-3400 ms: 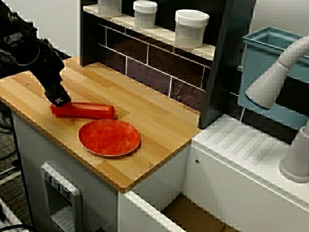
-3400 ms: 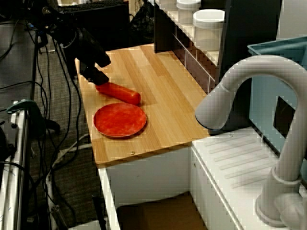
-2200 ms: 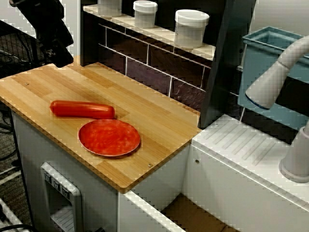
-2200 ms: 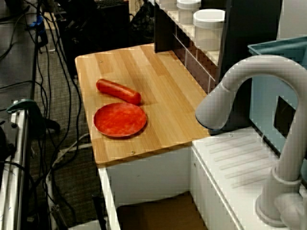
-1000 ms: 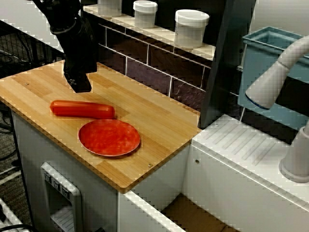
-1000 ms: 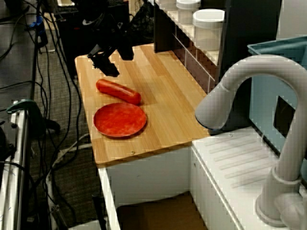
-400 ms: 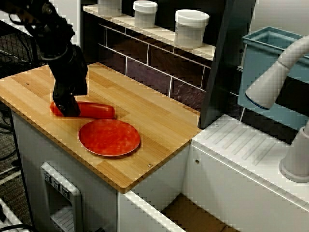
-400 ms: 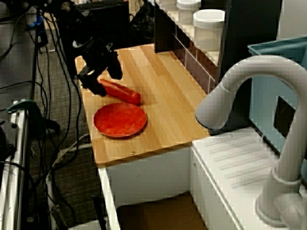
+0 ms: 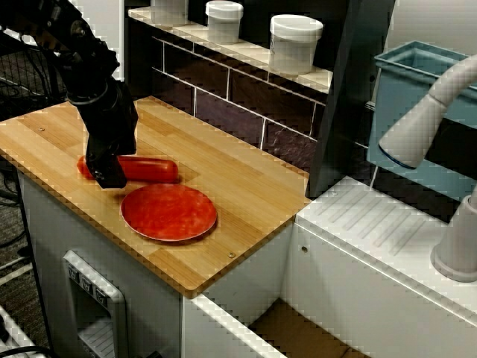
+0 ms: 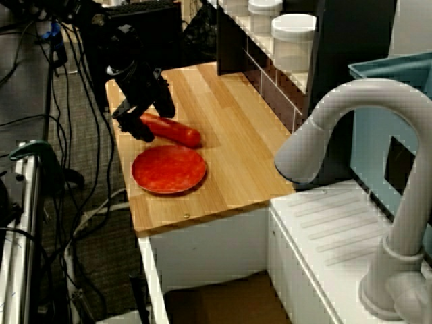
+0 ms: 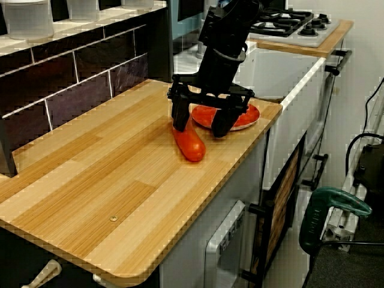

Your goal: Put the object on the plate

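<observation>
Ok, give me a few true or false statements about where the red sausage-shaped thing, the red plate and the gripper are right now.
1. The glossy red sausage-shaped cylinder lies on the flat round red plate. False: it lies on the wooden counter beside the plate.
2. The black gripper is down at one end of the cylinder, fingers spread on either side of it. True.
3. The plate has nothing on it. True.
4. The gripper has lifted the cylinder off the counter. False: it lies on the wood.
5. White lidded jars stand on the shelf behind the counter. True.
</observation>
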You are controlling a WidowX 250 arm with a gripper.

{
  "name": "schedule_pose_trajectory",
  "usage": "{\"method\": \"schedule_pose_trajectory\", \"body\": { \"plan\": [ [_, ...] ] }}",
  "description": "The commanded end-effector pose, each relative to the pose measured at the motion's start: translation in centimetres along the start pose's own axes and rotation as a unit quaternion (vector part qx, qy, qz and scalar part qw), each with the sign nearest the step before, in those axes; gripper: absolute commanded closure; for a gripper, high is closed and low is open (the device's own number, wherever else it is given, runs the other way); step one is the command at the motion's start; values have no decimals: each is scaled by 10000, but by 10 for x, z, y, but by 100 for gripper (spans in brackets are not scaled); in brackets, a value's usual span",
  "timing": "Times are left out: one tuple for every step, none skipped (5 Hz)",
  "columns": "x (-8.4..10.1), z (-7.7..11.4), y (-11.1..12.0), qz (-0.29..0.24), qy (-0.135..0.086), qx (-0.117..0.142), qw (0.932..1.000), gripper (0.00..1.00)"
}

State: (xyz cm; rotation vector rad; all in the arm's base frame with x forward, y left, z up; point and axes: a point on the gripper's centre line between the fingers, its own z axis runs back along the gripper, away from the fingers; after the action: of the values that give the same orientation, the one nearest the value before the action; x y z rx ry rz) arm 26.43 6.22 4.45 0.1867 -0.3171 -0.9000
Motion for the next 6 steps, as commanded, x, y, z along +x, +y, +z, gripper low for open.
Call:
{"method": "schedule_pose_trajectory", "body": {
  "plan": [
    [3,1,14,126,-12,152,9998,0],
    [3,-6,16,231,71,201,9995,0],
    [3,-10,17,306,188,247,9990,0],
    [4,-11,21,273,133,204,9993,100],
    [4,-9,28,314,158,70,9994,100],
    [7,4,35,322,57,-8,9995,100]
  ]
}}
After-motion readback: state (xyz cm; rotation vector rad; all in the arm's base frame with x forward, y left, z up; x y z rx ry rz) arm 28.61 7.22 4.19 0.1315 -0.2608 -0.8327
